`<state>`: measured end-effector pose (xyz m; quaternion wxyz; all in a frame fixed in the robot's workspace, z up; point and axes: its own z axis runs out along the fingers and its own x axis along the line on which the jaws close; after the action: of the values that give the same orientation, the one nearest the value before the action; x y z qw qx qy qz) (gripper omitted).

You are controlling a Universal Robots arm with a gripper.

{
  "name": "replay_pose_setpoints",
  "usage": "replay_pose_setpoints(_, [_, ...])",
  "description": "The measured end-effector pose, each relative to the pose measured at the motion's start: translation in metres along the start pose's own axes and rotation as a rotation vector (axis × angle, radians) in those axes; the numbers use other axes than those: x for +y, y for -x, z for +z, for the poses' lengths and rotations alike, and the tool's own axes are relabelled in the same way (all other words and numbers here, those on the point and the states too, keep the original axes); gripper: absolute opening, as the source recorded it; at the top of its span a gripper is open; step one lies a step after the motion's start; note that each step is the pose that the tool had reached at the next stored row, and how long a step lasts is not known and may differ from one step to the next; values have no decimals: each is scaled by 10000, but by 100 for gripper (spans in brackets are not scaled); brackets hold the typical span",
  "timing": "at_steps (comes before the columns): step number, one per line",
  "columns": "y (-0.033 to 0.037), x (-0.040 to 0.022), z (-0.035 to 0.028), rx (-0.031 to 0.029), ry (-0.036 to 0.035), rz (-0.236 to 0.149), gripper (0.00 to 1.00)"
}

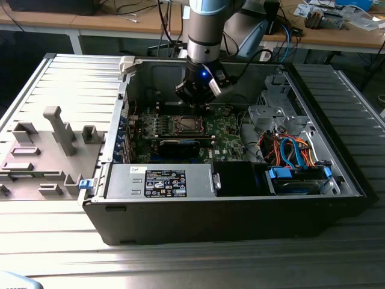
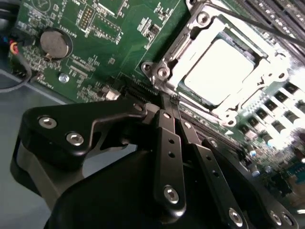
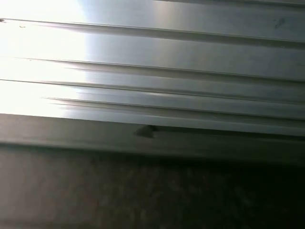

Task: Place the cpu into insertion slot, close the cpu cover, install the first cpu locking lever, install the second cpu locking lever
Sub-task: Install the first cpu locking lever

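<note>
Cpu (image 2: 219,71) under cpu cover (image 2: 190,40), second wrist view; jaws together.

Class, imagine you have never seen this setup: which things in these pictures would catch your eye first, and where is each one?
First comes the open computer case lying on its side on the ribbed metal table, its green motherboard exposed. The gripper hangs just above the board, close behind the insertion slot. In the second wrist view the cpu sits in the socket, framed by the silver cpu cover.
</note>
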<state>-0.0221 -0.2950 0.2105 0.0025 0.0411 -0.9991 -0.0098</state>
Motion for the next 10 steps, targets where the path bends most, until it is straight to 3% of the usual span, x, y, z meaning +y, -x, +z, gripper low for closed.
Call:
replay_pose_setpoints(3, [-3,-22,-18,0,1,2,11])
replay_pose_setpoints(10, [-20,-236,-23,4,-39,1,11])
